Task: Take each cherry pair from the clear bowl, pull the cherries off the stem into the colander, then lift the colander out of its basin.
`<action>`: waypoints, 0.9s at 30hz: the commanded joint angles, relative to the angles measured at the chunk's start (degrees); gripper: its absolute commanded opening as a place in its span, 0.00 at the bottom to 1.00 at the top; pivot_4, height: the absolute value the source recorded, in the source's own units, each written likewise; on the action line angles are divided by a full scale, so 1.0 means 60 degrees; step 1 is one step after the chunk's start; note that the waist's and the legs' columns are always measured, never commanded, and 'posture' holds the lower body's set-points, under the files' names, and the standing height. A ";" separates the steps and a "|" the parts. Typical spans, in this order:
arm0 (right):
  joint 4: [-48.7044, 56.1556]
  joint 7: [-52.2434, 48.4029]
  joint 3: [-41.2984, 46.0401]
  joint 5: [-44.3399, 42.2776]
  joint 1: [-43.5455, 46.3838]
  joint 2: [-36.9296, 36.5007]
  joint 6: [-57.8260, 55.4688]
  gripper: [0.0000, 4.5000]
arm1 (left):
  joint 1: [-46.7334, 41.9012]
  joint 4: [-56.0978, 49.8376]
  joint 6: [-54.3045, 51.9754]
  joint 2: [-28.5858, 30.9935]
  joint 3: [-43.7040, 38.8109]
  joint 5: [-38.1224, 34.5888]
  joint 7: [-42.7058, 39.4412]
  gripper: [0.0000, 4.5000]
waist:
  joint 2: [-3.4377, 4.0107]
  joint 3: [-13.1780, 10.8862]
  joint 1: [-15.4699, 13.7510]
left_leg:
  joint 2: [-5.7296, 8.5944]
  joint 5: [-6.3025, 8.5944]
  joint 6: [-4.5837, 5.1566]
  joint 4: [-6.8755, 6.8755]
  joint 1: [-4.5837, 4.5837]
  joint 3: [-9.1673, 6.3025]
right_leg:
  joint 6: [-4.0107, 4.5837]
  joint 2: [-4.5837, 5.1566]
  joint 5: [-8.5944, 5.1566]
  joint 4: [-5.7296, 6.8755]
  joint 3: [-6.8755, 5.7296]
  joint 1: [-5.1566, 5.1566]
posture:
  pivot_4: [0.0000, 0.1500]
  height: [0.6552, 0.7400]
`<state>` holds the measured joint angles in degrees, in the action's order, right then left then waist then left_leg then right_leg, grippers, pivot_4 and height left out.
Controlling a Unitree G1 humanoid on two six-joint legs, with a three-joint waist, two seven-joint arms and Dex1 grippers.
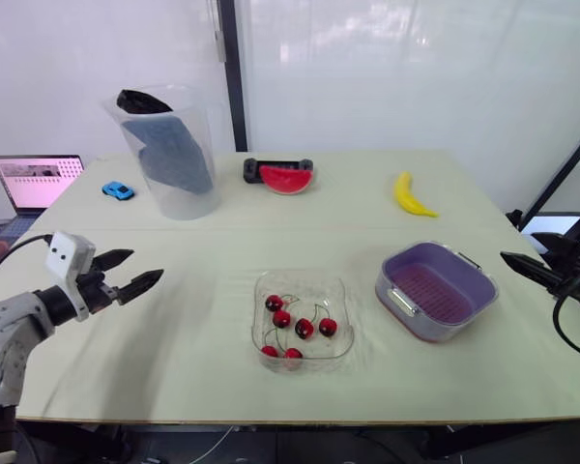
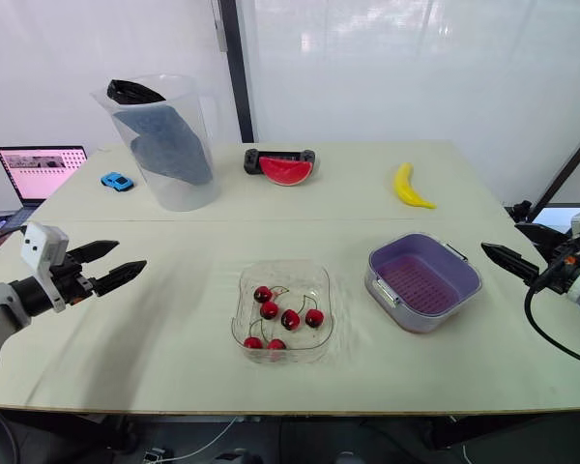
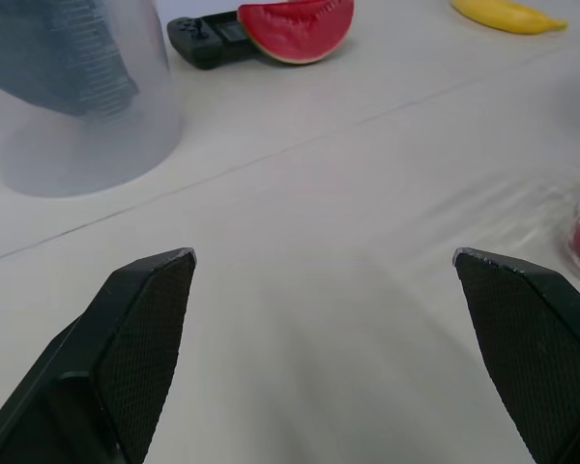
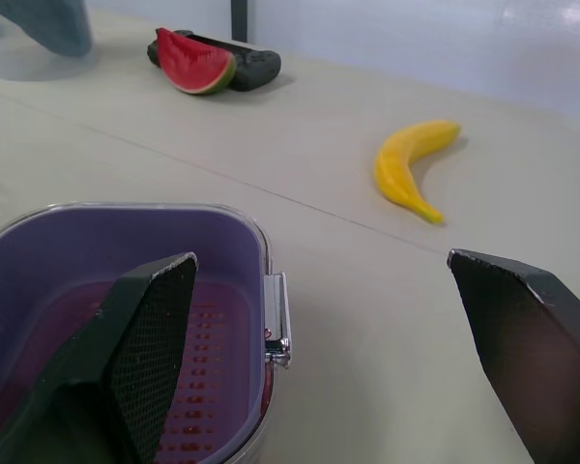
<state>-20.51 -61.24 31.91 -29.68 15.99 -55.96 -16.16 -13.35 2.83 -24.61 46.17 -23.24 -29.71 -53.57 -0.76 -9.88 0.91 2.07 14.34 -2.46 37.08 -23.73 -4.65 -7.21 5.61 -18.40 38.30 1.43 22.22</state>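
A clear bowl point(image 1: 340, 290) sits at the table's front middle with several red cherries point(image 1: 304, 329) on green stems inside. To its right stands a purple colander point(image 1: 430, 290) nested in its grey basin point(image 1: 391, 302), with nothing in it; it also appears under my right gripper point(image 4: 321, 255). My left gripper point(image 1: 145, 265) hovers open and holding nothing over the table, well left of the bowl. The right gripper point(image 2: 503, 237) is open and holding nothing, over the table near its right edge beside the basin.
At the back stand a clear pitcher point(image 1: 169, 155) holding dark cloth, a blue toy car point(image 1: 117, 190), a black controller point(image 1: 256, 169) with a watermelon slice point(image 1: 287, 179), and a banana point(image 1: 411, 196). A laptop point(image 1: 37, 181) is far left.
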 commanded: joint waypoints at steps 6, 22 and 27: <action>0.0117 0.0001 0.0284 -0.0112 -0.0088 -0.0043 0.0273 0.99 | -0.0034 -0.0167 0.0285 0.0271 -0.0087 -0.0032 -0.0297 1.00 | 0.0001 0.0000 -0.0004 | 0.0000 0.0000 0.0000 0.0000 0.0001 0.0000 | 0.0000 0.0000 0.0000 0.0000 0.0000 -0.0002 | 1.00 1.00; 0.4682 -0.0269 -0.0528 -0.2284 -0.0341 -0.1271 -0.3905 0.99 | -0.0791 -0.1705 -0.1884 0.1024 0.0174 -0.2219 -0.1627 1.00 | 0.0032 -0.0019 0.0003 | -0.0021 0.0000 0.0001 0.0002 -0.0002 -0.0005 | 0.0000 0.0000 0.0000 0.0004 0.0001 0.0002 | 1.00 1.00; 0.7385 0.0614 -0.1263 -0.3655 0.0684 -0.1750 -0.5496 0.99 | -0.1253 -0.2867 -0.2539 0.1514 0.0698 -0.3035 -0.2574 1.00 | 0.0036 -0.0013 0.0007 | -0.0030 0.0008 0.0012 -0.0005 0.0001 -0.0010 | 0.0000 -0.0002 0.0000 -0.0013 -0.0006 -0.0010 | 1.00 1.00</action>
<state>19.82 -60.14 24.87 -48.72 18.32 -66.02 -46.82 -21.04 -12.93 -38.76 54.62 -20.07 -46.35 -67.19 -0.54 -9.96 0.95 1.90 14.41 -2.36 37.06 -23.72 -4.69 -7.22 5.60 -18.40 38.20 1.41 22.16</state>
